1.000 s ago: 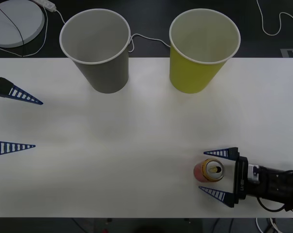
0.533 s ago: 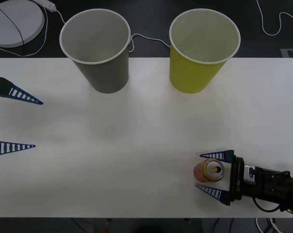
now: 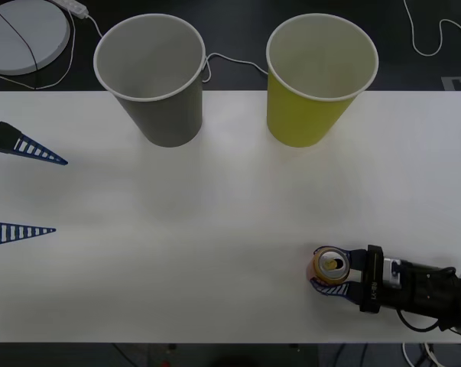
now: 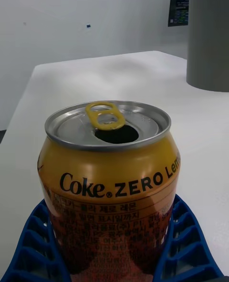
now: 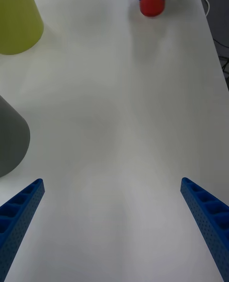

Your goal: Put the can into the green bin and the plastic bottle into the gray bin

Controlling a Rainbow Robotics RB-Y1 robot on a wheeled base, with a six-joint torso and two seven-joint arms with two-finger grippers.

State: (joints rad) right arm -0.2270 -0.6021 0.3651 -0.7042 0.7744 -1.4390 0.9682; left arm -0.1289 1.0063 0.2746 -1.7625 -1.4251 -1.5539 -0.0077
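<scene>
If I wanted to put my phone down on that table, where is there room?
The wide middle of the table, between the gray bin, green bin and near edge, is bare. It is crowded only where the right gripper clamps the can.

Blue ribbed triangular fingers; black wrist housing, black cable.

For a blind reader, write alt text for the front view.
The right gripper is shut on an upright Coke Zero can near the white table's front right. Behind stand the gray bin and green bin; the left gripper waits open at left.
</scene>
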